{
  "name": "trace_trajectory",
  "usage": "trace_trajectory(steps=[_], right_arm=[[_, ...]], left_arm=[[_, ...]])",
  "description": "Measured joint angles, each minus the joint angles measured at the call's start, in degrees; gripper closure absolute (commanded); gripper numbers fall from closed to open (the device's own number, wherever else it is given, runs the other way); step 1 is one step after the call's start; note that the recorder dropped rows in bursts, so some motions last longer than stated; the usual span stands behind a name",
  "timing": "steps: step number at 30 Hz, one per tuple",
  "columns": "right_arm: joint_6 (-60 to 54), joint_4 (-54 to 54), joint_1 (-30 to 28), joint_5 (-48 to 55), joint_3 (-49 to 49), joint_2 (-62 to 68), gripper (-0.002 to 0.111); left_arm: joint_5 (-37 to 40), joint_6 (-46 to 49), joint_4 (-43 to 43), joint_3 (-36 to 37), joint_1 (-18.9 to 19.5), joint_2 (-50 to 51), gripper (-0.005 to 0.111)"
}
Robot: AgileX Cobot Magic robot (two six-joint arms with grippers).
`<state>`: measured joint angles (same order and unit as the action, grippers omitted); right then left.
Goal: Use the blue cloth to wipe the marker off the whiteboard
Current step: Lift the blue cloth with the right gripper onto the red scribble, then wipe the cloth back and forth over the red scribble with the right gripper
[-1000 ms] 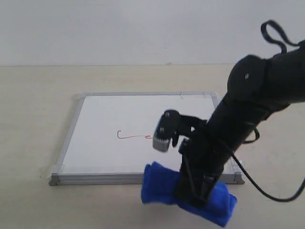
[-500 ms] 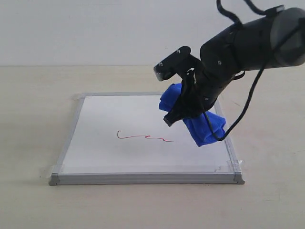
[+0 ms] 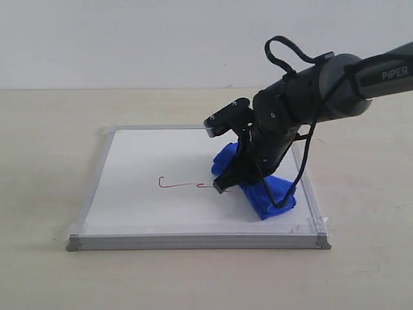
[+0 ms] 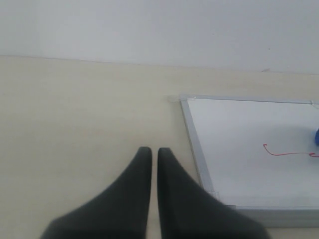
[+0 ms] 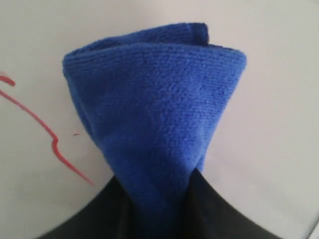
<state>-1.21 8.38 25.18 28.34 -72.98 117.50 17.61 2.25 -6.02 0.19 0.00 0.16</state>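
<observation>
The whiteboard [image 3: 142,206] lies flat on the table, with the red marker [image 3: 181,186] line across its middle. My right gripper [image 3: 240,175] is shut on the blue cloth [image 3: 271,197], which presses on the board at the right end of the line. In the right wrist view the cloth [image 5: 154,99] bulges out of the gripper [image 5: 157,186], with the marker [image 5: 45,132] stroke just beside it. My left gripper [image 4: 154,152] is shut and empty, hovering over the table beside the whiteboard's [image 4: 234,149] frame; the marker [image 4: 284,153] shows beyond it.
A beige table [image 3: 45,148] surrounds the board, and a pale wall [image 3: 129,39] rises behind it. The right arm's black cable [image 3: 303,161] loops over the board's right side. The left arm does not show in the exterior view.
The right gripper lifted the cloth from the board's front edge, swung it over the board, and has lowered it onto the surface at the right end of the red line.
</observation>
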Motion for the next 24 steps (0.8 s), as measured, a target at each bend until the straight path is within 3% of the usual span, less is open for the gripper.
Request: trace_trajectory(steps=[5,8,19,24], right_arm=[[-15.62,-14.55,8.35,-0.55,-0.04,0.0,0.109],[-20.22,-18.06,10.78,-0.44,-0.13,0.0,0.109],[-2.9,-4.03,-2.99,-0.53,-0.17,0.09,0.109],[-3.39,-5.08,-2.22,-0.75,-0.17,0.13,0.109]], left_arm=[[0.0,0.0,0.0,0.0,0.0,0.0,0.102],[0.0,0.0,0.0,0.0,0.0,0.0,0.102],[0.0,0.0,0.0,0.0,0.0,0.0,0.102],[0.0,0.0,0.0,0.0,0.0,0.0,0.102]])
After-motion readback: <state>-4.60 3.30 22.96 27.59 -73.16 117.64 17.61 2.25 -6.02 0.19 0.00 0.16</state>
